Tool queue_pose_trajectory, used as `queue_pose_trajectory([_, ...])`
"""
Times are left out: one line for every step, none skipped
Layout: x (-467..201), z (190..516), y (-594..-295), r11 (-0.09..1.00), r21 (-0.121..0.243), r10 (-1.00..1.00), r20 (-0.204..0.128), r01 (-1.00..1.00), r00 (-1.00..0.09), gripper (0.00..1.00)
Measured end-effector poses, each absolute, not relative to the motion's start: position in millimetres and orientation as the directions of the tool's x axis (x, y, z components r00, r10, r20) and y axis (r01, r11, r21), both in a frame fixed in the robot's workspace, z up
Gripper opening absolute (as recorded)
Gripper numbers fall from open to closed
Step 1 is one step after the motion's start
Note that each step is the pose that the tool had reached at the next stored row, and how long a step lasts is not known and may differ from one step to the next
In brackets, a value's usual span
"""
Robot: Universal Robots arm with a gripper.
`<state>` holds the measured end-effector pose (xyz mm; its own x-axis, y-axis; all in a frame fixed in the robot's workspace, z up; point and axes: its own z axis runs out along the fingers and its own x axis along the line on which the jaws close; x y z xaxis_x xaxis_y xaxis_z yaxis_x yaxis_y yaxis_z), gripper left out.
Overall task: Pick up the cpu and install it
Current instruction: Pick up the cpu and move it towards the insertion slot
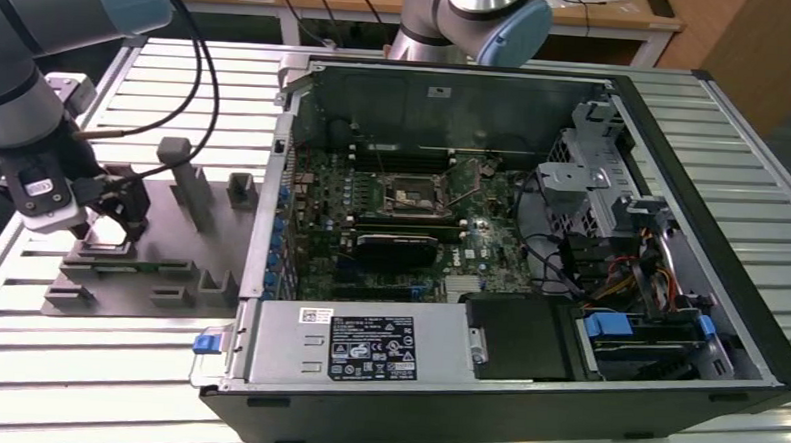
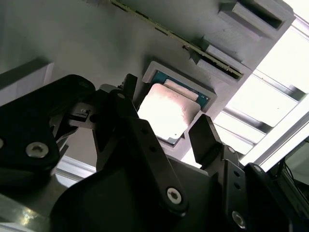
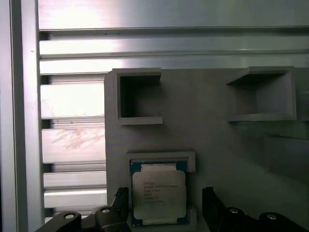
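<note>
The cpu (image 3: 159, 186) is a small square chip with a shiny metal top and a green rim. It lies flat in a shallow pocket of the grey holder block (image 3: 217, 140). In both wrist views my gripper (image 3: 164, 197) hangs open just above it, one dark finger (image 3: 121, 197) on each side and a small gap to the chip's edges. The second wrist view shows the cpu (image 2: 171, 113) glaring bright between the fingers (image 2: 205, 133) of the gripper (image 2: 166, 115). In the exterior view my gripper (image 1: 118, 227) is low over the holder block (image 1: 166, 267) at the left. The motherboard socket (image 1: 408, 194) is inside the open computer case.
The open computer case (image 1: 716, 206) fills the exterior view's middle and right, with a power supply (image 1: 363, 345) at its near side and cables (image 1: 608, 261). Grey posts (image 1: 177, 172) stand up from the holder block beside my gripper. A second arm's base (image 1: 464, 19) stands behind the case.
</note>
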<state>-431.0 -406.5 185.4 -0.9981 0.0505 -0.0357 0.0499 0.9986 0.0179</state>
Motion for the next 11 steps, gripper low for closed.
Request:
queue_pose_trajectory([-431.0, 184.9, -406.5, 0.999, 0.018, 0.050, -0.036, 0.049, -0.998, 0.71])
queue_pose_trajectory([-431.0, 184.6, -406.5, 0.999, 0.018, 0.049, -0.036, 0.048, -0.998, 0.71])
queue_pose_trajectory([-430.9, 184.0, -406.5, 0.999, 0.020, 0.047, -0.036, 0.047, -0.998, 0.71])
queue_pose_trajectory([-430.9, 183.8, -406.5, 0.999, 0.021, 0.047, -0.036, 0.046, -0.998, 0.71])
queue_pose_trajectory([-430.9, 183.6, -406.5, 0.999, 0.022, 0.046, -0.036, 0.045, -0.998, 0.71])
queue_pose_trajectory([-430.9, 183.5, -406.5, 0.999, 0.023, 0.045, -0.036, 0.045, -0.998, 0.71])
queue_pose_trajectory([-430.9, 183.4, -406.5, 0.999, 0.024, 0.045, -0.035, 0.044, -0.998, 0.71])
queue_pose_trajectory([-430.9, 183.4, -406.5, 0.999, 0.024, 0.045, -0.035, 0.044, -0.998, 0.71])
queue_pose_trajectory([-430.9, 183.3, -406.5, 0.999, 0.024, 0.045, -0.035, 0.044, -0.998, 0.71])
queue_pose_trajectory([-430.9, 183.3, -406.5, 0.999, 0.024, 0.044, -0.035, 0.044, -0.998, 0.71])
queue_pose_trajectory([-430.9, 183.3, -406.5, 0.999, 0.024, 0.044, -0.035, 0.044, -0.998, 0.71])
